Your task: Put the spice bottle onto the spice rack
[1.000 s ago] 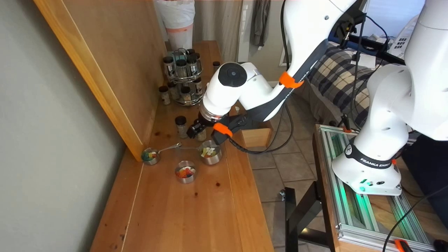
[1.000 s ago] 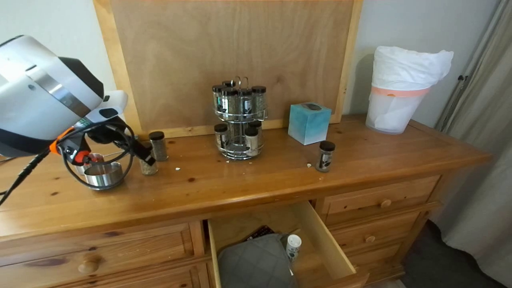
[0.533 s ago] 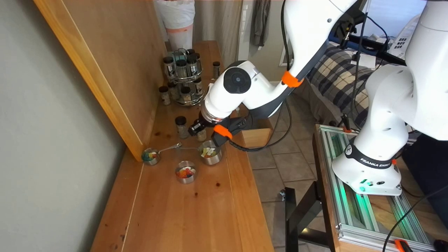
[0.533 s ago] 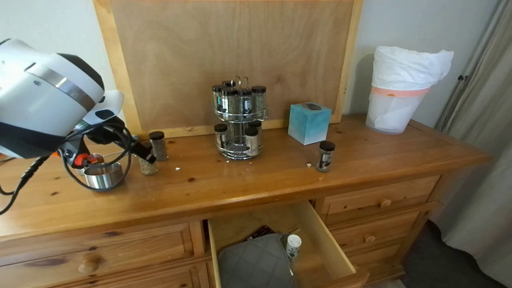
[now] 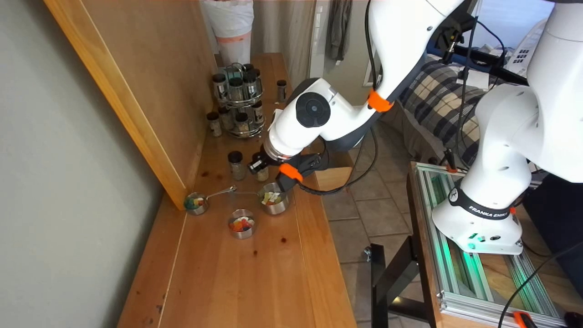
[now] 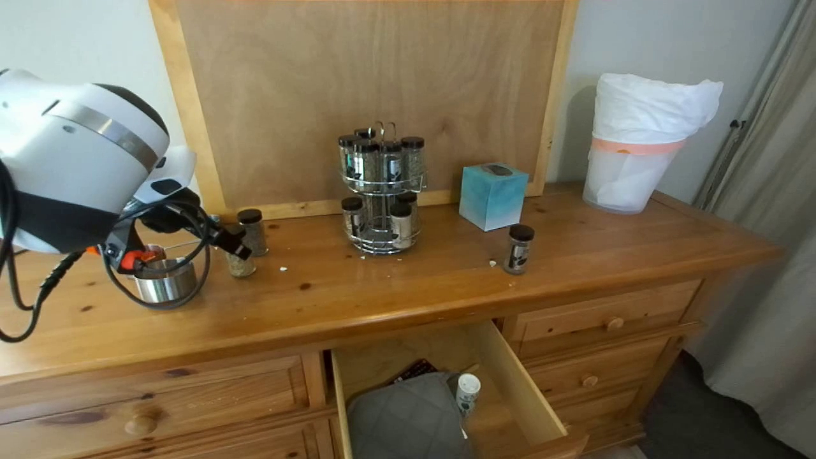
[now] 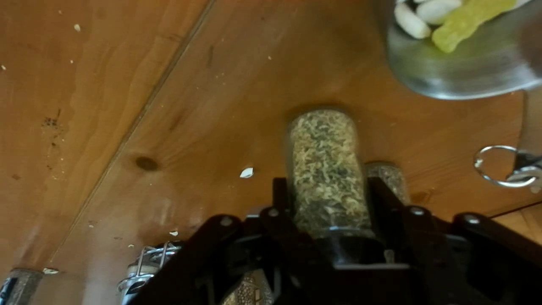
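Tabletop (image 6: 357, 296) is carrying nearly everything here; the arm (image 6: 83, 159) is hanging over one end of it, and an open drawer (image 6: 519, 386) is jutting out below the front edge, so the carry should be passing over the tabletop rather than the drawer. The spice rack (image 6: 381, 242) is standing well apart from the arm's end, two wire tiers; the lower one is seemingly showing a space between its jars (image 6: 401, 229), probably the easier berth. A steel measuring cup (image 5: 275, 209) is sitting near the grasp, and a dark-capped neighbouring jar (image 5: 236, 167) is standing close to the same spot. The spice bottle (image 7: 328, 169), flake-filled, is waiting off the rack, between cup and rack, cap end nearest the wrist. Fingers (image 7: 280, 197) are pinching it from both sides, by the look of it; whether its base is touching the tabletop I am not able to tell. Step in hand, as I am judging it: lifting. To do it well I would be going straight up first, clearing cup and neighbouring jar before any sideways travel, holding firmly since smooth glass could be slipping, and levelling the base over the tier before letting go. A white crumb (image 7: 247, 172) is lying near the bottle, hardly mattering.
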You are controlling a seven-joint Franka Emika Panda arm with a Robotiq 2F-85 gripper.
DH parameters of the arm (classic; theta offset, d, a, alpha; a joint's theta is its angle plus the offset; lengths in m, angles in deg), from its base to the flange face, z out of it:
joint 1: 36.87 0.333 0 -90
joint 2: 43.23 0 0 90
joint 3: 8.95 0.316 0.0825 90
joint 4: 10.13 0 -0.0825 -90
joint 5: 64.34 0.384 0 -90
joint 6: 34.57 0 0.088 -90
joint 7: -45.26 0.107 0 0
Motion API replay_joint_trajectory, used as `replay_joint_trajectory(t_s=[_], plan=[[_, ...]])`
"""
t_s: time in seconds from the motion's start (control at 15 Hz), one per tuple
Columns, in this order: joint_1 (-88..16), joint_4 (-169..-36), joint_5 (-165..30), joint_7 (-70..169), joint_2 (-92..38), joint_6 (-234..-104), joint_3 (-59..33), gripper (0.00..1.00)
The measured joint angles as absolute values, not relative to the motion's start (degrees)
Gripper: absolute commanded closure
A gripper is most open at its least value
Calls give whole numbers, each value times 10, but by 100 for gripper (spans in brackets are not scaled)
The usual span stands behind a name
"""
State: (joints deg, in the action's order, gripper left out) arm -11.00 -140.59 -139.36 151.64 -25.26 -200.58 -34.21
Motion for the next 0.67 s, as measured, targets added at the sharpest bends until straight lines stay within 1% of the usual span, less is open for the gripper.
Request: replay_joint_trajectory(t_s=[0.2,0.53,0.67], plan=[[-106,-1404,-1447,1565,-265,-1993,-365,77],[-106,-1413,-1542,1632,-321,-1931,-407,77],[-106,-1416,-1611,1674,-343,-1909,-420,77]])
